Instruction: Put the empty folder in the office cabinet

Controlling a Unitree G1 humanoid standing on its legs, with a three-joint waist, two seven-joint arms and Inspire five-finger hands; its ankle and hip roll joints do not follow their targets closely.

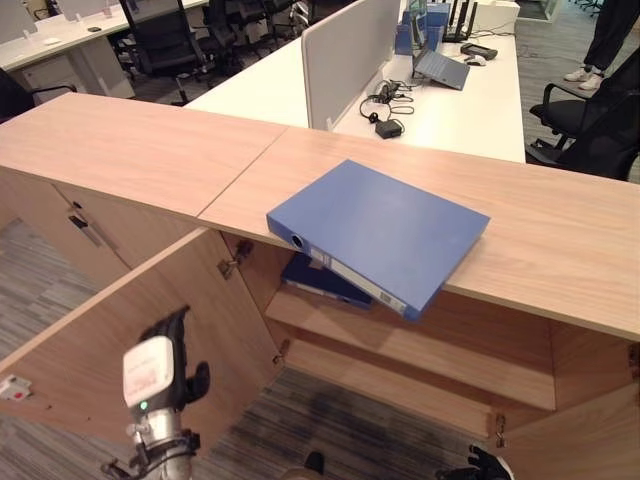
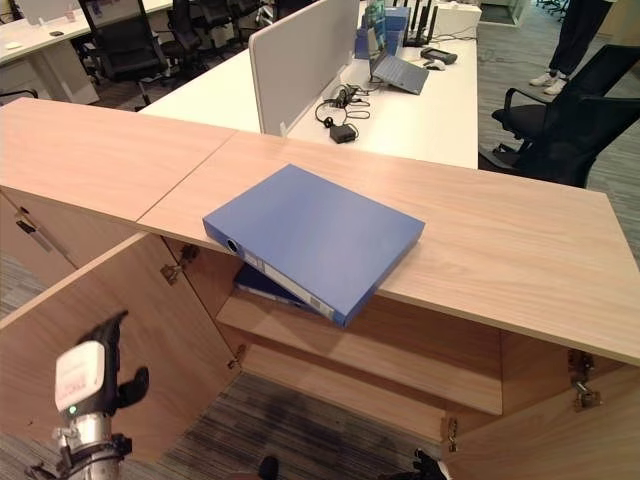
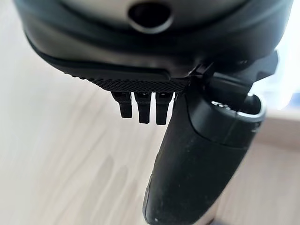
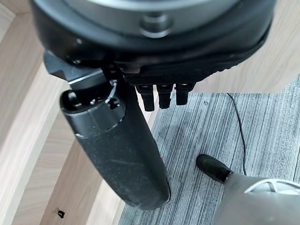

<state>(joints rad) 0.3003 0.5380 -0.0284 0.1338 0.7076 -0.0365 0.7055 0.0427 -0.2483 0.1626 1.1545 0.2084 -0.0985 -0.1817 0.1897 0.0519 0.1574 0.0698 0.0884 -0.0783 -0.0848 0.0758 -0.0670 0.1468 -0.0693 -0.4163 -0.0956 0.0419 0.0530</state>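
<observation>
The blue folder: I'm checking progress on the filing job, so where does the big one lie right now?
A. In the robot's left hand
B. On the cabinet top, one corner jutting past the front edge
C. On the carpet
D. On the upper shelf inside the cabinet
B: the blue folder lies flat on the wooden cabinet top, its near corner overhanging the open compartment, with neither hand on it.

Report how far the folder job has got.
Done: the cabinet door stands open. In hand: nothing; the left hand hangs by the door and the right hand holds nothing. Left: the blue folder lies on the cabinet top, overhanging its edge, not yet shelved.
</observation>
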